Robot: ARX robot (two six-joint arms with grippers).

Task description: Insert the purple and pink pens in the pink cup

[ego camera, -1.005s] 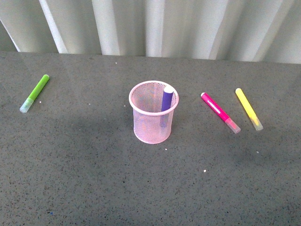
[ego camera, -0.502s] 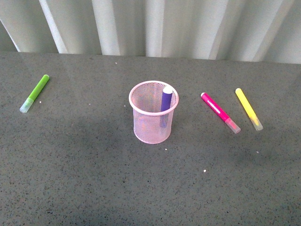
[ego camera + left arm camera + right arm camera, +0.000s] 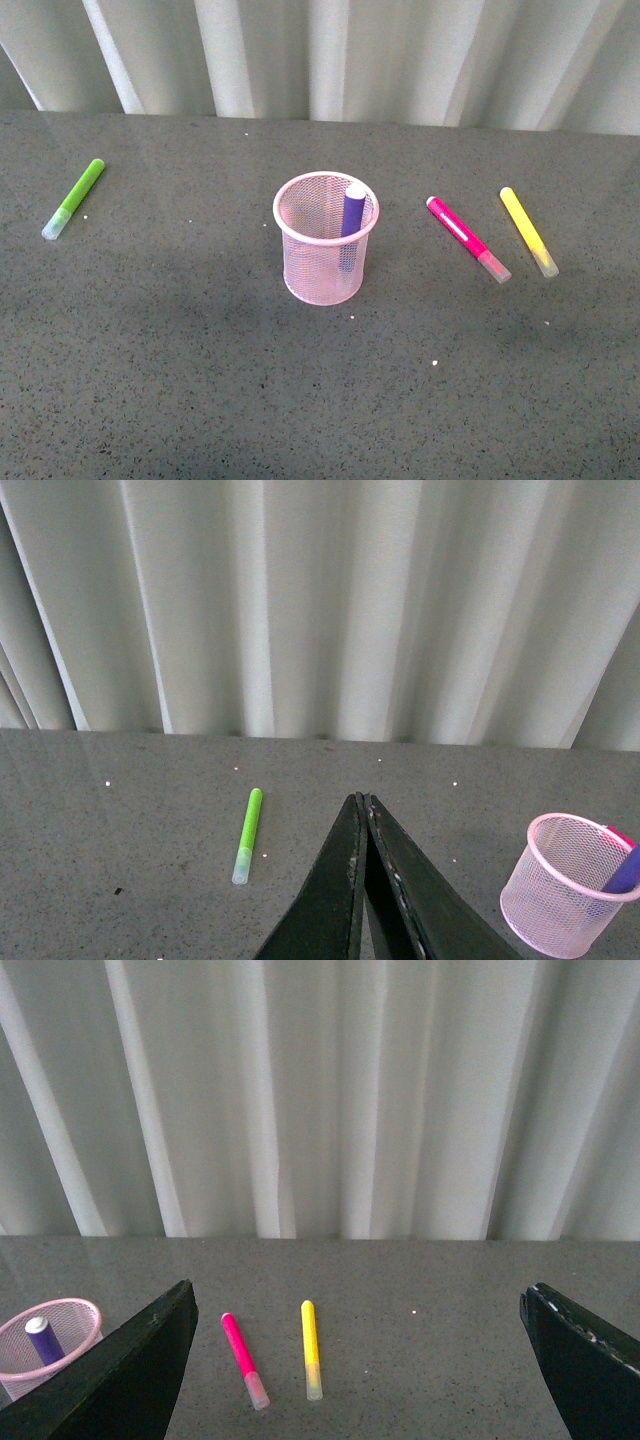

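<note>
One pen left: set your spread, empty right claw (image 3: 360,1295) across the pink pen (image 3: 465,238) beside the pink cup (image 3: 315,268); left claw (image 3: 362,805) sits pinched together, empty.

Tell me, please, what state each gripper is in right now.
Left gripper: closed, holding nothing.
Right gripper: open, holding nothing.

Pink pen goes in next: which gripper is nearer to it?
Right. The pink pen lies ahead of the right gripper; the left gripper has the pink cup between.

One cup (image 3: 308,270), four pens (purple (image 3: 352,213), pink (image 3: 458,232), green (image 3: 79,191), yellow (image 3: 524,226)).
</note>
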